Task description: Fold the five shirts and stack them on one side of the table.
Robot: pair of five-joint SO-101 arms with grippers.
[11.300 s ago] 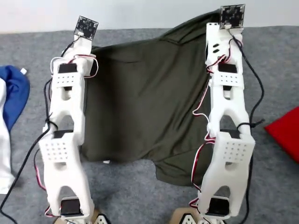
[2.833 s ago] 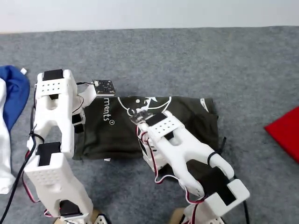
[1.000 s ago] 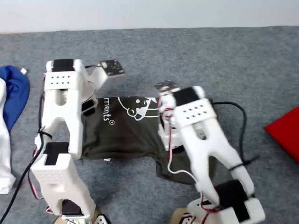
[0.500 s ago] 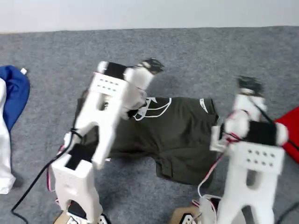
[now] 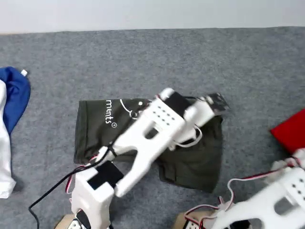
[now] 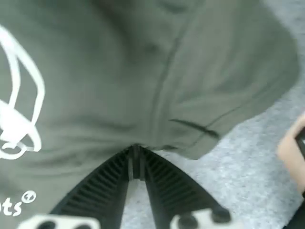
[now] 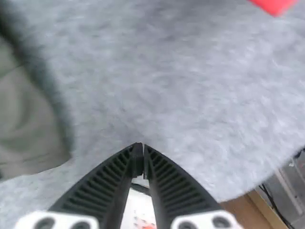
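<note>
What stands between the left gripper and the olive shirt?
Nothing visible does. The left gripper, shut, is right over the shirt near its edge, with no other thing between them.

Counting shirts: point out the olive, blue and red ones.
olive shirt (image 5: 93, 138), high view, cloth beside lettering.
blue shirt (image 5: 18, 94), high view, visible middle.
red shirt (image 5: 293, 133), high view, visible corner.
</note>
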